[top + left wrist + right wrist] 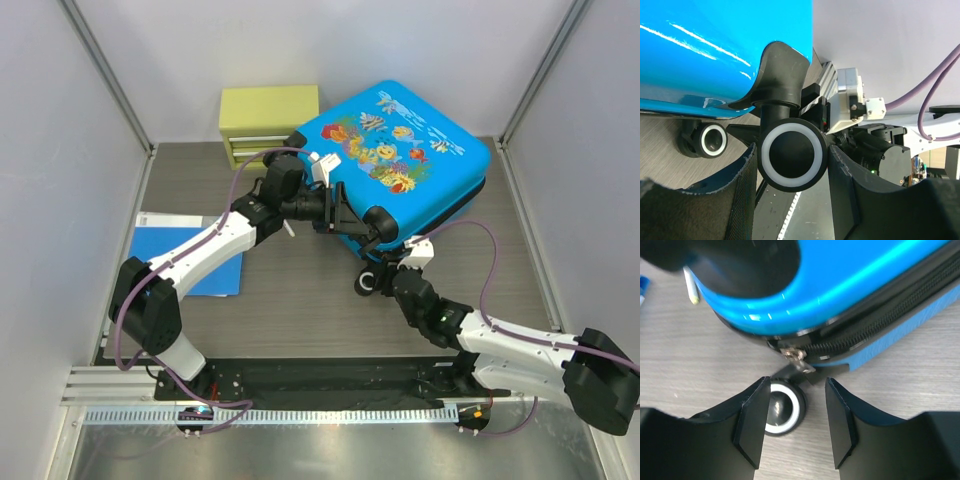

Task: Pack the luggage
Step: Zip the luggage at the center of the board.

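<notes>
The left arm stretches from the near-left corner to the luggage point(410, 150), which lies closed toward the table's point(300, 310) far-right corner (fish-and-coral print facing up). The left gripper point(792, 162) is clamped on a black, white-ringed corner wheel point(792, 150), a finger on each side. The right arm bends in low from the near-right corner. The right gripper point(795, 407) is about half open, straddling a second wheel point(785, 412) on the luggage's lower corner, just under the zipper.
</notes>
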### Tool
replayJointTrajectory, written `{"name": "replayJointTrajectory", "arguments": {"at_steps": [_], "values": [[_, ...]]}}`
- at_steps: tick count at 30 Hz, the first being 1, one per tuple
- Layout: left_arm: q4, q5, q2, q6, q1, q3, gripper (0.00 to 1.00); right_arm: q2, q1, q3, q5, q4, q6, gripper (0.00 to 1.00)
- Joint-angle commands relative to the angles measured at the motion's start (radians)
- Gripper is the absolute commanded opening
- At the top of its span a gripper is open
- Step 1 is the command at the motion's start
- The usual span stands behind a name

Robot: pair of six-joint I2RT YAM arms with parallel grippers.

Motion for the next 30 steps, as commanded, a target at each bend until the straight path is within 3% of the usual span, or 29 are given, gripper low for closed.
{"name": "replayJointTrajectory", "arguments": {"at_steps": [1,15,30], "values": [[0.142,-0.154,-0.055,0.074,0.095,0.037,0.00,-0.002,0.009,0.023,0.083,0.125,0.011,0.54],[0.146,-0.151,-0.073,0.069,0.095,0.012,0.00,0.099,0.031,0.065,0.146,0.222,0.013,0.50],[0.170,-0.154,-0.089,0.077,0.095,-0.005,0.00,0.140,0.093,0.072,0.318,0.245,0.063,0.01]]}}
